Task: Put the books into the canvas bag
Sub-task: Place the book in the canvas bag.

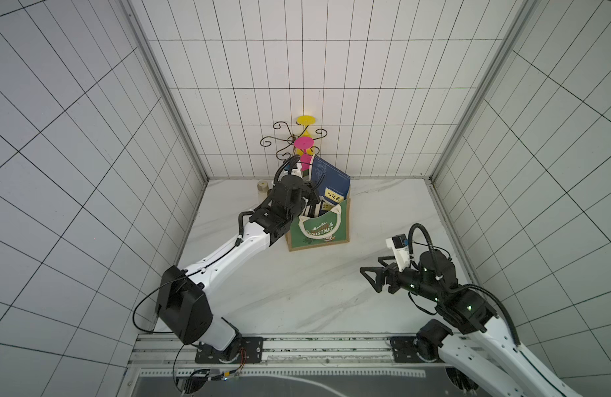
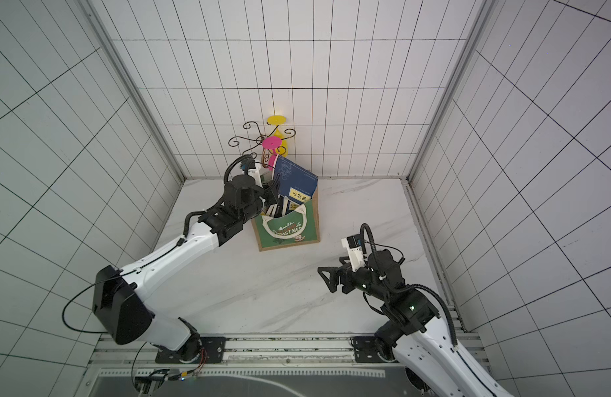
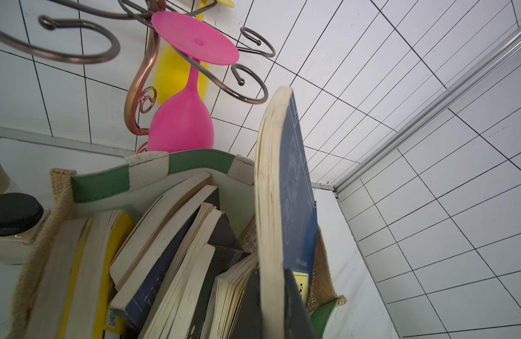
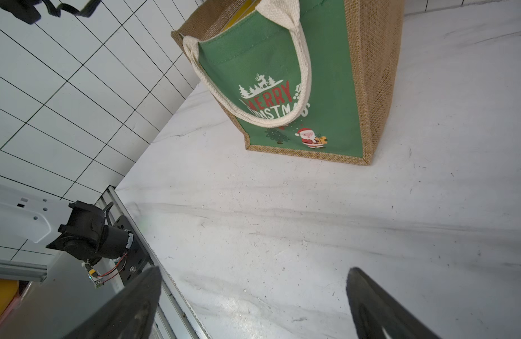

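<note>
Marble surface lies bare up front, where the right pincer hovers spread wide. Farther back the canvas bag stands upright, books packed inside; the left pincer clamps a navy book jutting above its rim, close beside the glass rack.

Your white marble table holds the bag, upright toward the back, and a jar by the back edge
</note>
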Available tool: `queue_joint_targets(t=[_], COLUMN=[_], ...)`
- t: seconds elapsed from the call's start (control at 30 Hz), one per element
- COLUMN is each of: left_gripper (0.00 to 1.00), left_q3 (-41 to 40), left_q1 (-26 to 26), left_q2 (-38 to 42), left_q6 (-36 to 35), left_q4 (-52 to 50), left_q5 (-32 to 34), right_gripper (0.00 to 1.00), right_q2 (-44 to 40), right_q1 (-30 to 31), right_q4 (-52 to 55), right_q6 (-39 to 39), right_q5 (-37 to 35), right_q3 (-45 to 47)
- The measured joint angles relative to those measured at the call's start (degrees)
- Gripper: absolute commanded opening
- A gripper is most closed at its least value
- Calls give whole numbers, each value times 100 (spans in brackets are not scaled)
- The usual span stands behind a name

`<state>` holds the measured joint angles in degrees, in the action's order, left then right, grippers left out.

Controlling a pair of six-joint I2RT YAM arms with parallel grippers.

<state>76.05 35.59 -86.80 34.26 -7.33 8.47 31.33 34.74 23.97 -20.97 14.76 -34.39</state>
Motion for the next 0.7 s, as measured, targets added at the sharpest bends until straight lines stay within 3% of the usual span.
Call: queue_joint_targets(t=[0.4,0.7], left_gripper=[0,0], left_q3=[-531,-243], left_q1=[66,234], left_q2=[380,94], left_q6=[667,361], left_q4=[-619,-411], left_q5=[1034,282], right_gripper=[99,99], right_q2=[83,122], right_q1=[0,0], right_q4=[2,4], right_q6=[0,0], right_q5=[-2,-13], right_q3=[0,0])
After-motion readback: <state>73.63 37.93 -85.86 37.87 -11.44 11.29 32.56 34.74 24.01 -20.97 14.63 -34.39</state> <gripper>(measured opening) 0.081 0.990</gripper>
